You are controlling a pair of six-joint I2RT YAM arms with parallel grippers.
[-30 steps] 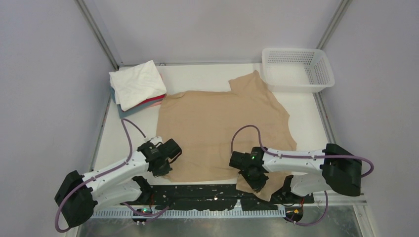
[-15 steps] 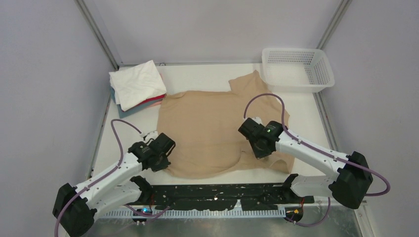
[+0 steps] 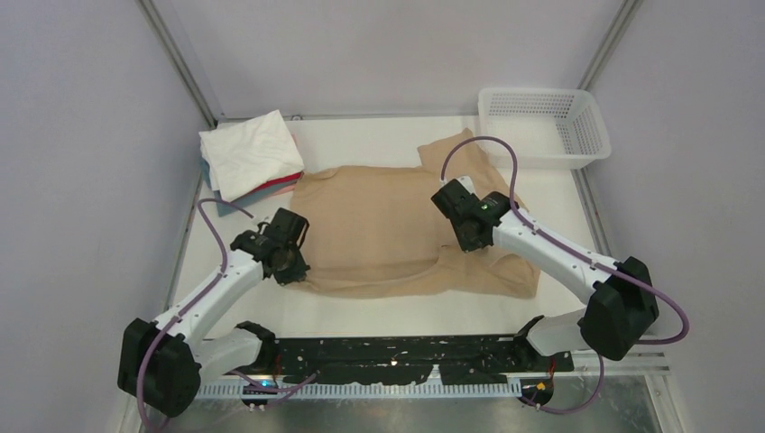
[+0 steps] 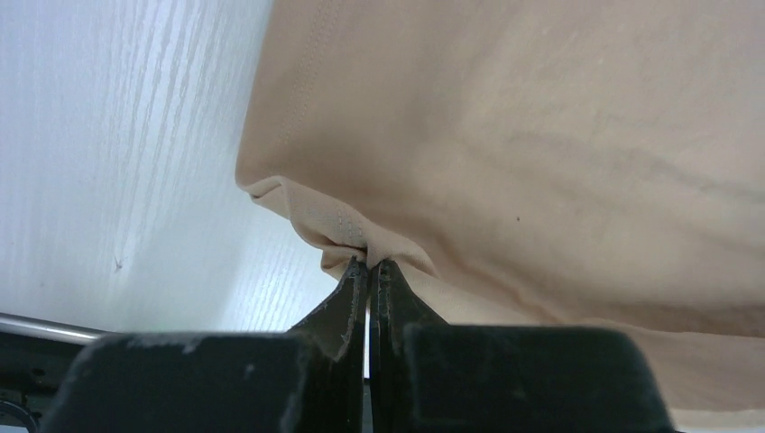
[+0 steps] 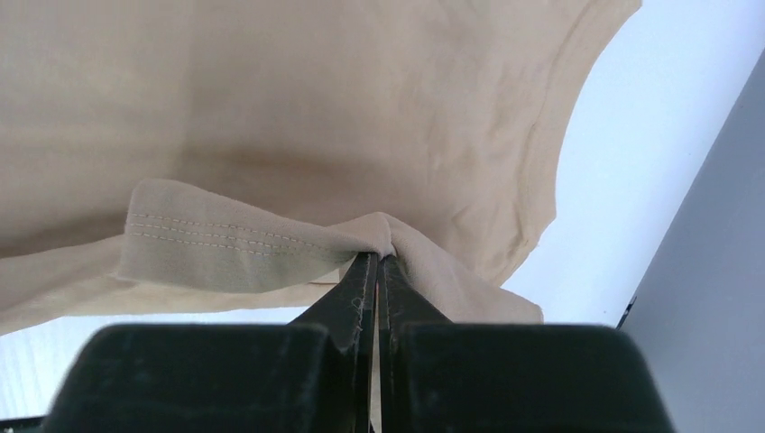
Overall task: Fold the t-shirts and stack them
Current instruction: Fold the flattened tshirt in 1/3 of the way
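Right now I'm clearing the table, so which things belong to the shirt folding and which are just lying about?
Belongs to the job: tan t-shirt, pinched by left gripper and right gripper; folded shirt stack.
Lying about: white mesh basket.

Matt tan cloth t-shirt (image 3: 379,225) on smooth white wood-grain table (image 3: 379,311).

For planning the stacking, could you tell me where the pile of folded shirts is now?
In the top view, the pile of folded shirts lies at the far left corner of the table, right beside the tan shirt.
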